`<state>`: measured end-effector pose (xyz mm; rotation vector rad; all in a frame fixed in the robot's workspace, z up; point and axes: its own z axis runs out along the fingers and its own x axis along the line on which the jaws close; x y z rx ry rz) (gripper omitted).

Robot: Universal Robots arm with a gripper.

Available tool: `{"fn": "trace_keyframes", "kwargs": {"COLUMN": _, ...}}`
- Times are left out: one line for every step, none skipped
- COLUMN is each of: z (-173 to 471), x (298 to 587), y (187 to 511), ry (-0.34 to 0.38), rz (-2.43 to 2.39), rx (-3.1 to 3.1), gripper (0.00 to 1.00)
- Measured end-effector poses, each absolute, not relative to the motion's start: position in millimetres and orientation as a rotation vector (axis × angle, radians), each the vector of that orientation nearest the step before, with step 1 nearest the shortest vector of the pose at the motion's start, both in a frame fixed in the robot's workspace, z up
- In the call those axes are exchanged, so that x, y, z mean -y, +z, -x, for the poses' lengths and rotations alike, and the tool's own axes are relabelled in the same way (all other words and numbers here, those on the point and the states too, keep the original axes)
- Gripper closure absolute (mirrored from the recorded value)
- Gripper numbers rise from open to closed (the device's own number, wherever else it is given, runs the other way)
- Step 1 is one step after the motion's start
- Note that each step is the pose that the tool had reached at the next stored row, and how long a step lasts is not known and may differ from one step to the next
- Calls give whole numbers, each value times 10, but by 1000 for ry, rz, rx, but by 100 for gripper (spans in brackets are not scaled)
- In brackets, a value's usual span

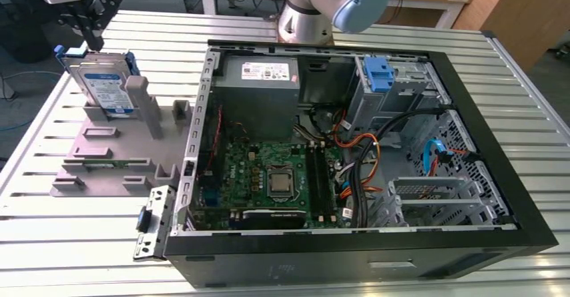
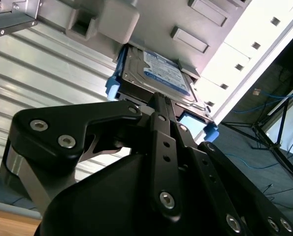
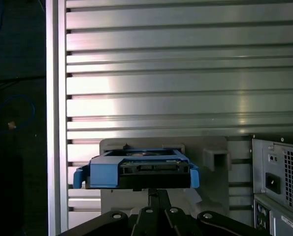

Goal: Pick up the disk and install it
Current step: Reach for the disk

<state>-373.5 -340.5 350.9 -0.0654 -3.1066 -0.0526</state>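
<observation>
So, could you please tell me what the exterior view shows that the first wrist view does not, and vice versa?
The exterior view adds the computer case, open, with its circuit board. The first wrist view adds the case's back panel with a power socket. Both show the disk standing in the grey stand on the table, with the hand by its top edge.

The disk (image 1: pixel 107 87) stands on edge in a grey holder (image 1: pixel 98 153) on the slatted desk (image 1: pixel 53 243). Its top edge is open to the air, with the gripper (image 1: pixel 93 43) hanging just above. The holder's upright posts (image 1: pixel 153 107) crowd the side facing the open computer case (image 1: pixel 356 243). Inside the case, loose cables (image 1: pixel 378 143) sprawl between the power supply (image 1: pixel 258 87) and the metal drive cage (image 1: pixel 445 197), below the blue latch piece (image 1: pixel 380 75).
</observation>
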Motion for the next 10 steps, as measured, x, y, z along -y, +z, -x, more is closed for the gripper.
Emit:
{"fn": "trace_keyframes", "kwargs": {"z": 3748, "x": 3405, "y": 3507, "ry": -53, "rz": 65, "rx": 3107, "gripper": 89}}
{"fn": "trace_keyframes", "kwargs": {"z": 3753, "x": 3404, "y": 3506, "ry": -53, "rz": 65, "rx": 3107, "gripper": 89}}
{"fn": "trace_keyframes", "kwargs": {"z": 3753, "x": 3404, "y": 3506, "ry": -53, "rz": 64, "rx": 3107, "gripper": 89}}
{"fn": "trace_keyframes", "kwargs": {"z": 3753, "x": 3405, "y": 3505, "ry": -52, "rz": 63, "rx": 3107, "gripper": 89}}
{"fn": "trace_keyframes", "kwargs": {"z": 3754, "x": 3404, "y": 3502, "ry": -53, "rz": 61, "rx": 3108, "gripper": 89}}
{"fn": "trace_keyframes", "kwargs": {"z": 3759, "x": 3404, "y": 3497, "ry": -53, "rz": 58, "rx": 3111, "gripper": 89}}
{"fn": "trace_keyframes", "kwargs": {"z": 3763, "x": 3404, "y": 3489, "ry": -53, "rz": 54, "rx": 3114, "gripper": 89}}
{"fn": "trace_keyframes", "kwargs": {"z": 3767, "x": 3404, "y": 3481, "ry": -53, "rz": 51, "rx": 3118, "gripper": 89}}
{"fn": "trace_keyframes", "kwargs": {"z": 3772, "x": 3404, "y": 3476, "ry": -53, "rz": 47, "rx": 3120, "gripper": 89}}
{"fn": "trace_keyframes", "kwargs": {"z": 3777, "x": 3404, "y": 3474, "ry": -53, "rz": 43, "rx": 3121, "gripper": 89}}
